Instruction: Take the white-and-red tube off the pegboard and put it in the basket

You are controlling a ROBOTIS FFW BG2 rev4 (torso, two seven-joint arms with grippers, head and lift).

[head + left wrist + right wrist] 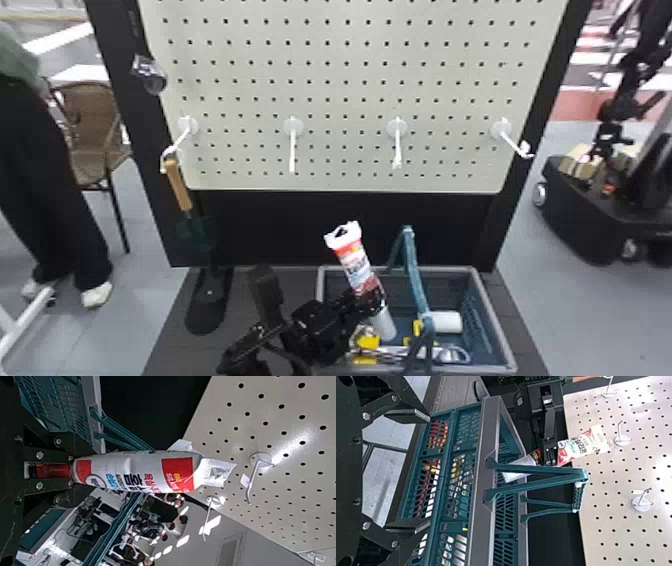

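In the right wrist view, see the right gripper [426, 471] close up, fingers spread wide, near the side wall of the basket. Next, in the head view, find the left gripper [367, 298] above the basket [492, 320], pinching the tube [357, 267] partway along. In the left wrist view, note both fingers pressed against a narrow red stretch of it. Carry on along the tube: tilted, white crimped end up, pale cap [384, 322] down over the basket's mouth. Hard to judge the cap's height against the grey rim. To the tube's right, see a slim gap before the raised teal handle [417, 280]; inside the basket, a white cylinder [446, 321] beyond that handle and some yellow pieces [367, 341] near the cap. Along the tube's white side, see dense print in black, blue and red, plus yellow letters on a red band. Under the basket, find the dark table [167, 345], with a narrow strip past the right rim; at the far rim, a black panel [300, 230]. Higher up, reach the pegboard [345, 90], with four white hooks [397, 145] jutting forward and a trowel [177, 185] hung on the leftmost. Farthest back, see a brown chair [90, 107] to the left and a black wheeled base [595, 215] to the right.
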